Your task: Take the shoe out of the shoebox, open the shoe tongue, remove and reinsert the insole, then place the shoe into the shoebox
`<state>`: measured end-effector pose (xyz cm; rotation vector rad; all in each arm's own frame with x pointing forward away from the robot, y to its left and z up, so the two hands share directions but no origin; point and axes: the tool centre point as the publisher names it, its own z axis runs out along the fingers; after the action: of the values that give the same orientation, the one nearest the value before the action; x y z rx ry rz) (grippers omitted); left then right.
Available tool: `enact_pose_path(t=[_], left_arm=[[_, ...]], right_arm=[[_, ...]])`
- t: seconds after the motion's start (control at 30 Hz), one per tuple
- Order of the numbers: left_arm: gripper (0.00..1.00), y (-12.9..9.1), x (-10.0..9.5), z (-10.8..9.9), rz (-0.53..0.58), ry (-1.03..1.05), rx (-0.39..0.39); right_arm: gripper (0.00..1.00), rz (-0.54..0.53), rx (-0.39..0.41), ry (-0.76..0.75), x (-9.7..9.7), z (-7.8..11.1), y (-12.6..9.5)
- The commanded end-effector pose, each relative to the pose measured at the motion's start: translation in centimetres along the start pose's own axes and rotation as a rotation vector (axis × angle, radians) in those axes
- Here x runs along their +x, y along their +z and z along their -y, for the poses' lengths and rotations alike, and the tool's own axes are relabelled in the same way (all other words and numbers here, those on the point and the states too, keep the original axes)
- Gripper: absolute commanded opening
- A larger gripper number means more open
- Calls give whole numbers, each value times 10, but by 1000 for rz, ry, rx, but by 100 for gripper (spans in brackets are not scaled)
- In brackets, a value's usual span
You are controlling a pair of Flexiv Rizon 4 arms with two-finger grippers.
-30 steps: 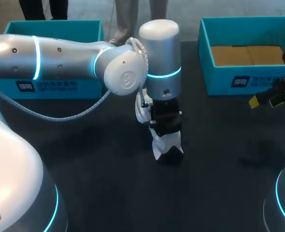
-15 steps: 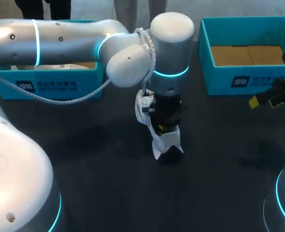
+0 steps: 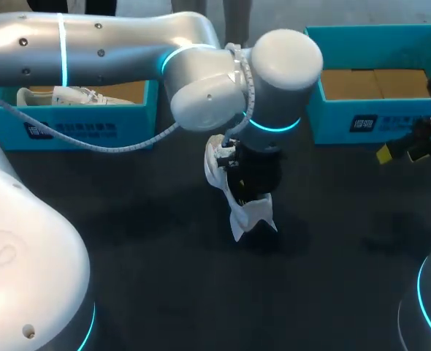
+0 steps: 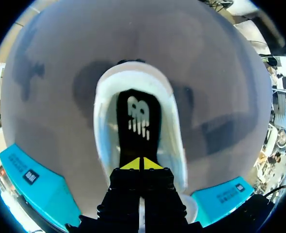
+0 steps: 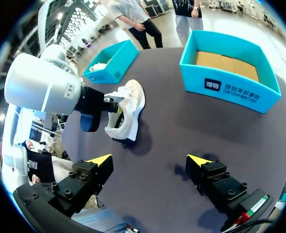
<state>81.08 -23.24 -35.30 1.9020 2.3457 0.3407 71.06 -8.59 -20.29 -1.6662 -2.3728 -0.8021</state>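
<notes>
In the upper left of the head view the left box (image 3: 77,130) holds a second shoe (image 3: 55,95), which I leave alone. My left arm (image 3: 113,44) sweeps across from there to the middle of the frame, where the left gripper (image 3: 250,186) sits down on the shoe (image 3: 248,216). That shoe is out on the table (image 3: 164,292), between the boxes and inside neither. In the left wrist view the two tips are clenched together against the midfoot of the black insole (image 4: 135,116), which lies flat in the white shell. They look pressed onto its face, not pinching its edge, so I judge I am seating the insole. To do that well I would slide the closed tips forward toward the toe, pushing down lightly so the insole does not buckle and the shoe does not skid. At the upper right the right box (image 3: 361,121) stands waiting. At the right edge the right gripper (image 3: 413,150) hangs over bare table, released wide and grasping nothing; it could brace the toe.
</notes>
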Motion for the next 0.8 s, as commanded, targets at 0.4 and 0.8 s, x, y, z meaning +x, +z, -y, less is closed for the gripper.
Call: enact_pose_path(t=[0.4, 0.8], left_arm=[[0, -5, -2, -12, 10, -113, -55], [96, 1, 7, -10, -7, -149, -32]], right_arm=[[100, 2, 1, 1, 0, 0, 1], [100, 2, 1, 1, 0, 0, 1]])
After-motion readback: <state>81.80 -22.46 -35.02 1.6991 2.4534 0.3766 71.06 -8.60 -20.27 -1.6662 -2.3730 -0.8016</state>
